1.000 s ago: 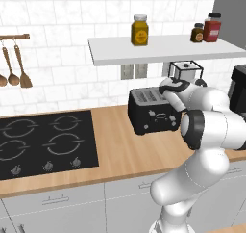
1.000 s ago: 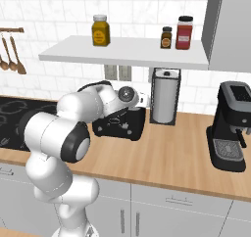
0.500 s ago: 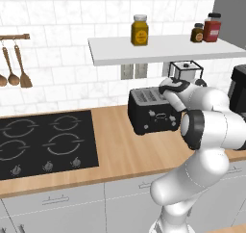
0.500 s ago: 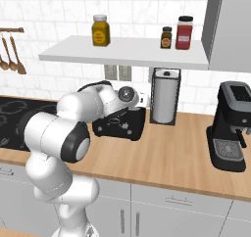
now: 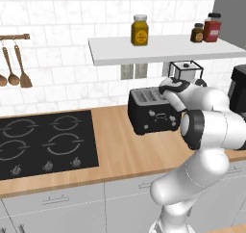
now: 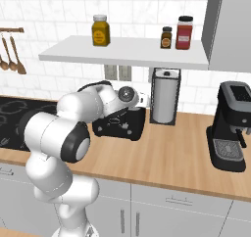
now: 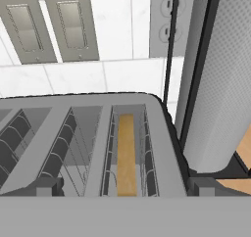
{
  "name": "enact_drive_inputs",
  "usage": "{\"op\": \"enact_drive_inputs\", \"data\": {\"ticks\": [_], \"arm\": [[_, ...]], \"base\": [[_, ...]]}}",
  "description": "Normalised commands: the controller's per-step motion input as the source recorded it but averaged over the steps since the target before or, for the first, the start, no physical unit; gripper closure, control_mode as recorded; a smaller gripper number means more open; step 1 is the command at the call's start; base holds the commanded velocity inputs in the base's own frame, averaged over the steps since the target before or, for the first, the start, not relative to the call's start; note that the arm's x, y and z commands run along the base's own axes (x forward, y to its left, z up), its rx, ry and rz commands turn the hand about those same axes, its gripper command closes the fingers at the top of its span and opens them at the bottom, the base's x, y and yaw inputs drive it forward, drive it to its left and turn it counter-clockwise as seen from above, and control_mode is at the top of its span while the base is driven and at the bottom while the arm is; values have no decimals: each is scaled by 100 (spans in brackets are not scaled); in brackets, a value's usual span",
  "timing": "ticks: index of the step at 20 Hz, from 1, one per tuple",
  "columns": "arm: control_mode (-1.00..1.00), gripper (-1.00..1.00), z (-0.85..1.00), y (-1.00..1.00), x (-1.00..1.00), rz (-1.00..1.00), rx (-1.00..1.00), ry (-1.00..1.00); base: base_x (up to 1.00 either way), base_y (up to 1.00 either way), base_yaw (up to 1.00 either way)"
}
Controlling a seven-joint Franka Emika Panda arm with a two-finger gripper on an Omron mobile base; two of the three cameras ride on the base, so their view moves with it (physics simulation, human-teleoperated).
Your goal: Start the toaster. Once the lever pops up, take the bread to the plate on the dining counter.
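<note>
Bread (image 7: 126,153) sits mostly sunk in toaster (image 7: 98,133), seemingly.

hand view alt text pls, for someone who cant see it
Looking down into a toaster with a tan bread slice standing in its right-hand slot. A paper towel roll in a black holder stands beside it, with wall outlets on white tile behind.

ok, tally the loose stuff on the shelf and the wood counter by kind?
Jars on the shelf: 3 (yellow, small dark, red)
Toaster: 1
Bread in toaster slot: 1
Paper towel roll: 1
Coffee machine: 1
Total: 7
</note>
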Motion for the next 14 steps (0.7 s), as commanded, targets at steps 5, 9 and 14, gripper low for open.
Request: {"op": "enact_drive_inputs", "data": {"ticks": [5, 9, 14], "arm": [[-100, -100, 0, 0, 0, 0, 0, 0], [-100, -100, 0, 0, 0, 0, 0, 0], [-100, -100, 0, 0, 0, 0, 0, 0]], "base": [[0, 0, 0], [0, 0, 0], [0, 0, 0]]}}
